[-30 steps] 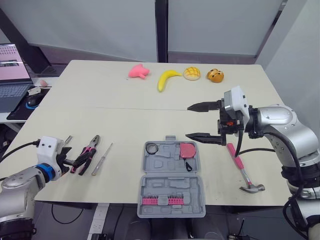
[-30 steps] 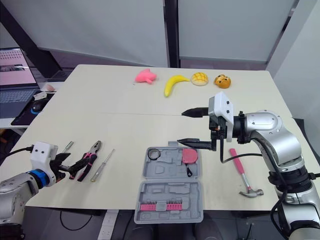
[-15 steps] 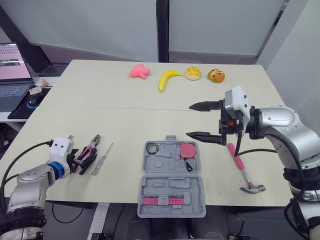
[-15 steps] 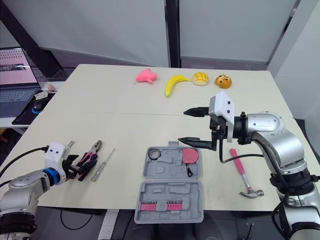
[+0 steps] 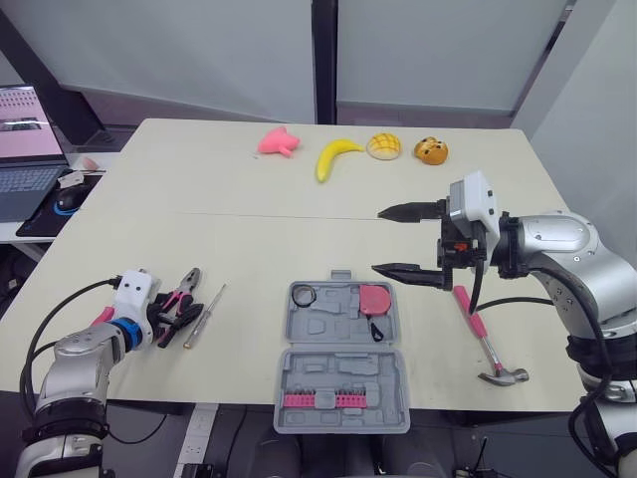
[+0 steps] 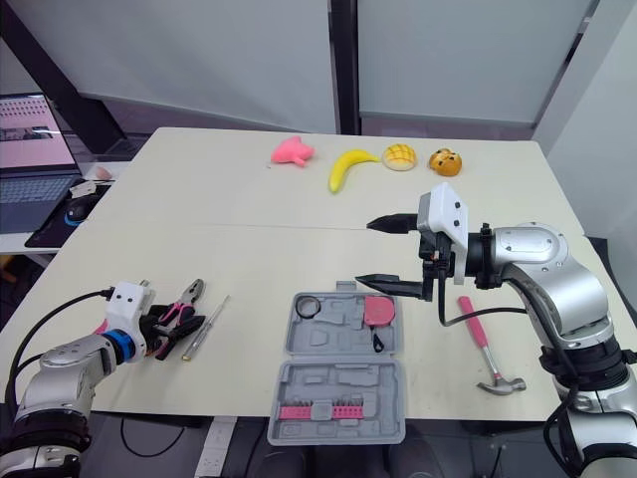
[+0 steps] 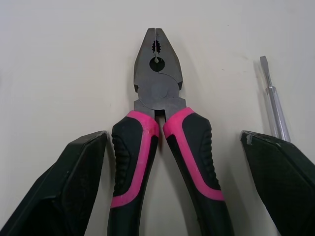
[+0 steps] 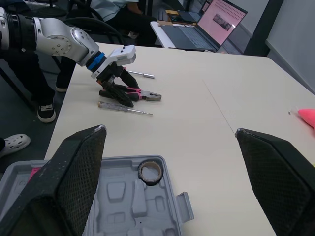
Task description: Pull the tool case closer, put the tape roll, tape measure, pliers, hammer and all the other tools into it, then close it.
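The grey tool case [image 5: 338,358] lies open at the table's front edge, holding a tape roll [image 5: 304,296], a pink tape measure [image 5: 374,298] and a row of pink bits. Pink-handled pliers [image 7: 158,118] lie at the front left beside a screwdriver [image 5: 204,316]. My left gripper [image 5: 167,319] is open, one finger on each side of the pliers' handles. A pink-handled hammer [image 5: 484,341] lies right of the case. My right gripper [image 5: 379,240] hangs wide open above the table, just behind the case's right corner, with nothing in it.
A pink toy [image 5: 277,141], a banana [image 5: 332,157] and two buns [image 5: 382,146] sit along the far edge. A thin silver tool [image 8: 141,74] lies beyond the pliers. A laptop [image 5: 24,149] and a mouse are on a side desk to the left.
My left gripper has come down to the pliers' handles, which now sit between its fingers. The right arm has barely moved.
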`<state>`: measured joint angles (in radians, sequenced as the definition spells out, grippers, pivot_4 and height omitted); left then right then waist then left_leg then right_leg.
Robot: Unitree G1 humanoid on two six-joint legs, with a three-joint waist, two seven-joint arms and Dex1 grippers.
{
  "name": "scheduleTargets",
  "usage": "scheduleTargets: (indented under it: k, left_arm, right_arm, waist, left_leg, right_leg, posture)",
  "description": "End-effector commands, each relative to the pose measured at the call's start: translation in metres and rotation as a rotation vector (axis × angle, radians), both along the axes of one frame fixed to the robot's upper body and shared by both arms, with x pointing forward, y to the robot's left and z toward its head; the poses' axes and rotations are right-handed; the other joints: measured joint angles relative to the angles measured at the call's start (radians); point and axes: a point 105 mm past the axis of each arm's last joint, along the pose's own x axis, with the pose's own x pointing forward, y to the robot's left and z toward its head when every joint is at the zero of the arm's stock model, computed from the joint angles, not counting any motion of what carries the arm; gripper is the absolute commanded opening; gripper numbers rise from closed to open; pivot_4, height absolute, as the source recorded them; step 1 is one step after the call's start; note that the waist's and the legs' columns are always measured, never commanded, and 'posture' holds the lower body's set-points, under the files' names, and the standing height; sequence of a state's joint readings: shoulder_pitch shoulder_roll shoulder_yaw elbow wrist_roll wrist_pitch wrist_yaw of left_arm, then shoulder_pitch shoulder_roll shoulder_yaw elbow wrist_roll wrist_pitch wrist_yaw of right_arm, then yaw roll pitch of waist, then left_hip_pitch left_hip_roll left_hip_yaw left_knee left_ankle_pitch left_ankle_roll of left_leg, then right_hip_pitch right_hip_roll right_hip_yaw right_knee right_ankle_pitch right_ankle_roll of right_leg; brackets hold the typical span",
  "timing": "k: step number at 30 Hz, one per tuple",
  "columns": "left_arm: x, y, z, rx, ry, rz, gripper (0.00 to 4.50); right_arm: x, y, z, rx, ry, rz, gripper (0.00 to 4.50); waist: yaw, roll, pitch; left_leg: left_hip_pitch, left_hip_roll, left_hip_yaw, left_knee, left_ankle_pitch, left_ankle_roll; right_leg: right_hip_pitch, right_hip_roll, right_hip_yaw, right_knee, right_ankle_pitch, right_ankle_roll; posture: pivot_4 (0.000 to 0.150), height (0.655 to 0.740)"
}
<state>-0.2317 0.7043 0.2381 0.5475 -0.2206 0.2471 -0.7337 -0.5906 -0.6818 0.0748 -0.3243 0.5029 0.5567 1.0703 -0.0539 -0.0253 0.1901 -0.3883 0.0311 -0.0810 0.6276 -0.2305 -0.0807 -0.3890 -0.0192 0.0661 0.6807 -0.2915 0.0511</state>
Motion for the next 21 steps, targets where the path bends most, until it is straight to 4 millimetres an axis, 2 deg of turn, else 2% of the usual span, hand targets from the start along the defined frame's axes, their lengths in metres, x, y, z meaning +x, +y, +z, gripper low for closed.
scheduleTargets:
  k: [1, 4, 9, 17, 21]
  left_arm:
    - [-0.002, 0.008, 0.000, 0.035, 0.012, 0.017, 4.50]
    - [-0.004, 0.013, -0.002, 0.044, 0.021, 0.038, 3.91]
    - [-0.002, 0.015, -0.002, 0.044, 0.012, 0.047, 2.46]
    - [-0.004, 0.021, 0.008, 0.075, -0.010, 0.038, 2.47]
    - [-0.004, 0.024, 0.035, 0.128, -0.048, -0.029, 2.47]
  right_arm:
    - [-0.006, -0.001, 0.011, 0.013, -0.053, 0.012, 4.46]
    - [-0.007, -0.001, 0.011, 0.012, -0.052, 0.013, 4.50]
    - [-0.007, -0.002, 0.010, 0.009, -0.050, 0.011, 4.50]
    - [-0.008, -0.002, 0.007, -0.004, -0.042, 0.022, 4.50]
    - [-0.008, -0.004, 0.007, -0.011, -0.047, 0.022, 4.50]
  waist:
    - [0.000, 0.000, 0.000]
    - [0.000, 0.000, 0.000]
    - [0.000, 0.000, 0.000]
    - [-0.002, 0.000, 0.000]
    - [-0.004, 0.000, 0.000]
  left_leg:
    - [0.000, 0.000, 0.000, 0.000, 0.000, 0.000]
    - [0.000, 0.000, 0.000, 0.000, 0.000, 0.000]
    - [0.000, 0.000, 0.000, 0.000, 0.000, 0.000]
    - [0.001, 0.000, 0.000, 0.000, 0.000, 0.000]
    - [0.000, 0.000, 0.000, 0.000, 0.000, 0.000]
  right_leg:
    - [0.000, 0.000, 0.000, 0.000, 0.000, 0.000]
    - [0.000, 0.000, 0.000, 0.000, 0.000, 0.000]
    - [0.000, 0.000, 0.000, 0.000, 0.000, 0.000]
    - [0.000, 0.000, 0.000, 0.000, 0.000, 0.000]
    - [0.000, 0.000, 0.000, 0.000, 0.000, 0.000]
  posture:
    - [0.150, 0.7400]
    - [0.150, 0.7400]
    - [0.150, 0.7400]
    - [0.150, 0.7400]
    - [0.150, 0.7400]
